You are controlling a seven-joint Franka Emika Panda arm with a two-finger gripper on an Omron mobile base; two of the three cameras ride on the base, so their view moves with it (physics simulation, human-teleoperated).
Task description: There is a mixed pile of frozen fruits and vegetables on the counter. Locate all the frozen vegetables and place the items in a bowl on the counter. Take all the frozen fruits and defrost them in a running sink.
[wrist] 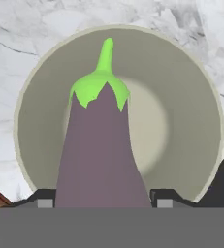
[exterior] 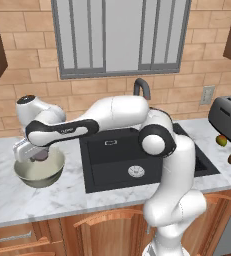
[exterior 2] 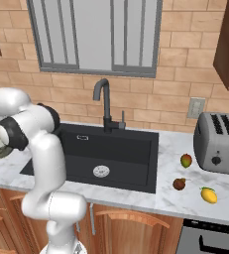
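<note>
The marble tabletop [exterior: 62, 195] is carrying everything here, with the black sink [exterior: 114, 165] sunk into the middle and the toaster [exterior 2: 220, 144] sitting off at the right end. The pale grey-green bowl [exterior: 38, 172] is resting on the tabletop left of the sink, and the arm is reaching over so the claw [exterior: 37, 156] is hanging right above it.

The claw is closed around an eggplant [wrist: 100, 145], gripping its fat purple lower end, with the green cap and stem pointing sideways toward the bowl's far rim. The jaws are sitting snug against both flanks.

Handling-wise, the eggplant is probably stiff and light if it's frozen, with smooth skin that's likely slippery, so the wide belly looks like the sensible place to pinch. It should survive a short drop into the bowl fine.

Over by the toaster, the rest is waiting: a red-yellow-green oval fruit [exterior 2: 186, 160], a dark red-brown ball [exterior 2: 179, 184], and a yellow-orange piece [exterior 2: 209, 195] lying near each other but apart. Those small round ones are likely to roll, so gripping across the middle seems safest.
</note>
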